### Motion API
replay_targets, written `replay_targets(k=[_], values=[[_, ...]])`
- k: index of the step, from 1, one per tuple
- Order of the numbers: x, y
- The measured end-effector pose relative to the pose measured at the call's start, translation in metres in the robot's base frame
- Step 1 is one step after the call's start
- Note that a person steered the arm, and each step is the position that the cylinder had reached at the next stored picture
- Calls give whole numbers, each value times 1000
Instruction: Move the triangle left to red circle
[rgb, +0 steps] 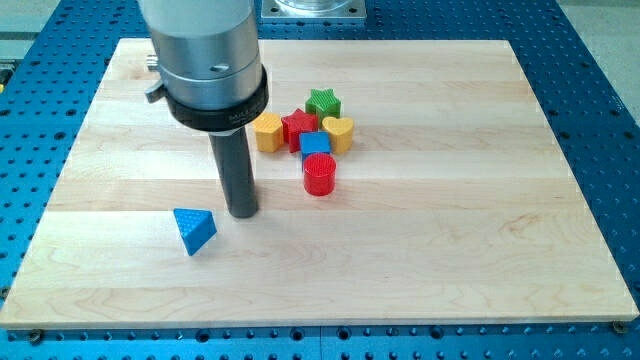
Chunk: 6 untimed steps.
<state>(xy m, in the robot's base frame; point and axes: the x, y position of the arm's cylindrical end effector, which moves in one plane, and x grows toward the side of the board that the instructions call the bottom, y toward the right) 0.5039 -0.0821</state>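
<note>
A blue triangle (193, 229) lies on the wooden board toward the view's lower left. A red circle block (319, 174) stands near the middle, well to the right of the triangle. My tip (242, 212) rests on the board between them, just up and right of the triangle and left of the red circle, touching neither.
Above the red circle is a tight cluster: a blue cube (315, 143), a red star (298, 127), an orange hexagon (268, 132), a yellow heart (339, 132) and a green star (323, 102). The wooden board (480, 220) sits on a blue perforated table.
</note>
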Motion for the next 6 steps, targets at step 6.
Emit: replay_targets(k=[6], values=[[42, -72]])
